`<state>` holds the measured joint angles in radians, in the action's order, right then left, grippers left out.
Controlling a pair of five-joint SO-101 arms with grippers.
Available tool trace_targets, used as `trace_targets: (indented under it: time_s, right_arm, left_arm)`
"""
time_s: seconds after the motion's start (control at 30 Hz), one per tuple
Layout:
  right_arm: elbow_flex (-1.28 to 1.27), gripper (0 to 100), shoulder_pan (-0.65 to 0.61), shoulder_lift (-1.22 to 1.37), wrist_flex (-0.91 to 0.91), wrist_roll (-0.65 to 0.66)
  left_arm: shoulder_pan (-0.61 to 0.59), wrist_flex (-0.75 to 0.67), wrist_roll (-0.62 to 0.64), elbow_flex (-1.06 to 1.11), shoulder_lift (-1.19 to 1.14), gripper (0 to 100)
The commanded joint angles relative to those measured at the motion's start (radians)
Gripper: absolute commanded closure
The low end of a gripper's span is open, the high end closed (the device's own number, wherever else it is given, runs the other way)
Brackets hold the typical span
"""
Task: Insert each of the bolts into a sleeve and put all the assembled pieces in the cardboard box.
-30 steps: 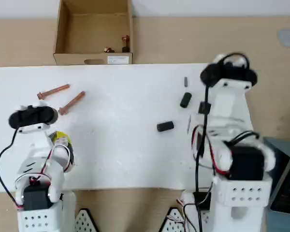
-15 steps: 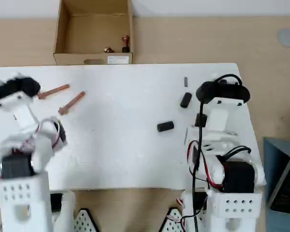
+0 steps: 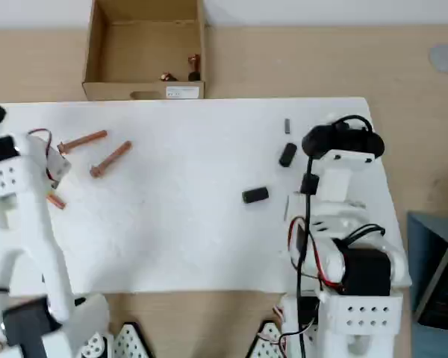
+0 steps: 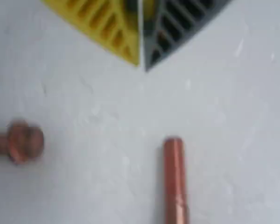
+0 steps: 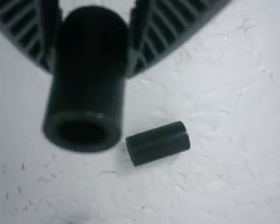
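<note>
Right gripper point(image 5: 91, 70) was clenched on a black sleeve point(image 5: 84, 107), held above the white sheet point(image 3: 179, 239) with its open bore toward the wrist camera. A second sleeve point(image 5: 157, 142) lay on its side just beside it, clear of the fingers. A third sleeve point(image 3: 255, 195) lay nearer the sheet's middle.

Left gripper point(image 4: 142, 58) hung over the sheet's other end, its yellow and black fingers pressed tip to tip with nothing between them. Near it lay a copper bolt point(image 4: 175, 179) and a second bolt point(image 4: 23, 142), apart from each other and from the fingers.

Farthest off, the cardboard box point(image 3: 89, 52) stood on the wooden table point(image 3: 284, 67) beyond the sheet, with assembled pieces point(image 3: 193, 67) in one near corner.
</note>
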<state>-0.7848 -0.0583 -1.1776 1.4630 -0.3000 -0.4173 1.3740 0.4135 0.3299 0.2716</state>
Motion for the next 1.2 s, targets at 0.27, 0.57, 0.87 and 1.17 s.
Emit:
trace_targets:
  time_s: [0.27, 0.57, 0.87, 1.17]
  right_arm:
    - [0.001, 98.9, 0.015, -0.007, -0.017, 0.057]
    - [0.002, 98.9, 0.015, -0.005, -0.02, 0.075]
    - [0.002, 98.9, 0.015, -0.005, -0.02, 0.072]
    - [0.005, 98.9, 0.015, -0.005, -0.018, 0.071]
  left_arm:
    - [-0.031, 0.003, 0.035, -0.166, -0.134, 100]
    - [-0.089, 0.005, 0.035, -0.17, -0.289, 94]
    - [-0.133, 0.002, -0.011, -0.241, -0.311, 89]
    - [-0.144, -0.044, -0.026, -0.249, -0.328, 89]
